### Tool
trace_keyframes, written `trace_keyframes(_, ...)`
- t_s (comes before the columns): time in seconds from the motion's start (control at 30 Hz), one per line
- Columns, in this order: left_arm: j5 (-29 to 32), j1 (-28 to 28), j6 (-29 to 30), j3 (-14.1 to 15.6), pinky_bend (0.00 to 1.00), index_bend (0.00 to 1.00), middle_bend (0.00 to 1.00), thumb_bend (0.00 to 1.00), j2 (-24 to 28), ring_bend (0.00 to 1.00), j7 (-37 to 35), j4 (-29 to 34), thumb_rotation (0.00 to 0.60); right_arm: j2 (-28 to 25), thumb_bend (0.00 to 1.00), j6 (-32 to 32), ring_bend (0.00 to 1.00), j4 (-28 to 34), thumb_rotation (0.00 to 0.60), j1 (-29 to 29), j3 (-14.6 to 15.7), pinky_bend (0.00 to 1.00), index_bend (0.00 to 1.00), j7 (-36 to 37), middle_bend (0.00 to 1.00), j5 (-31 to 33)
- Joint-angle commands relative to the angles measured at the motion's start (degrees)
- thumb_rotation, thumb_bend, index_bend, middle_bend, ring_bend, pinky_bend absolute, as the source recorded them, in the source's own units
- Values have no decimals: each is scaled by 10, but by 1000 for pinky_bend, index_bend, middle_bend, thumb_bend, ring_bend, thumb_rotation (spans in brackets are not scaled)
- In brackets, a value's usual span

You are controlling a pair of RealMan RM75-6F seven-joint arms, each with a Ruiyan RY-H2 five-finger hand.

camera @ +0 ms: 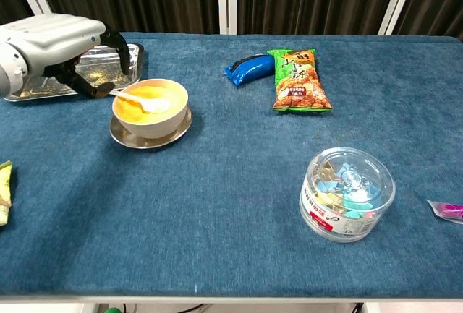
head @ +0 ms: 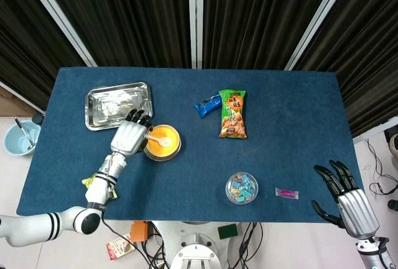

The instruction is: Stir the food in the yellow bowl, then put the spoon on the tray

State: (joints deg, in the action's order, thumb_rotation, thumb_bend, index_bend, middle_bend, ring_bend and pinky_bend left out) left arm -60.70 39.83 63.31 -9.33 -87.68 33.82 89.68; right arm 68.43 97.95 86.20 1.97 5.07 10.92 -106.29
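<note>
The yellow bowl [head: 163, 141] [camera: 150, 107] stands on a metal saucer left of the table's middle, with orange food inside. A white spoon [head: 157, 140] [camera: 143, 102] lies in it, handle pointing left over the rim. My left hand [head: 130, 133] [camera: 61, 42] hovers just left of the bowl, fingers curved and apart, tips close to the spoon handle without clearly touching it. Directly behind that hand lies the metal tray [head: 93, 95] [camera: 116, 71]. My right hand [head: 342, 197] is raised at the table's near right corner, fingers spread and holding nothing; only the head view shows it.
A green-and-orange snack bag [head: 232, 113] [camera: 298, 80] and a blue packet [head: 207, 105] [camera: 246, 67] lie behind the table's middle. A clear round tub [head: 241, 188] [camera: 347, 194] and a small pink wrapper [head: 286, 192] sit near the front edge. A yellow-green packet [head: 90, 181] lies by my left forearm.
</note>
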Motion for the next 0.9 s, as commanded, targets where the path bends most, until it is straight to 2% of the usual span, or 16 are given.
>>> trace_keyframes(0.03, 9, 5, -5, 0, 115, 413, 230, 361, -6, 92, 10, -5, 600, 3, 302, -2, 0, -4, 600, 0, 0, 67, 120, 4, 139, 3)
trace_keyframes(0.37, 39, 22, -17, -4, 114, 448, 231, 343, -37, 92, 31, -35, 600, 4, 302, -9, 0, -11, 600, 5, -4, 67, 120, 13, 139, 9)
trace_keyframes(0.9, 44, 26, -12, -4, 116, 492, 245, 345, -62, 92, 28, -71, 600, 6, 301, -15, 0, -18, 600, 8, -7, 68, 120, 23, 139, 17)
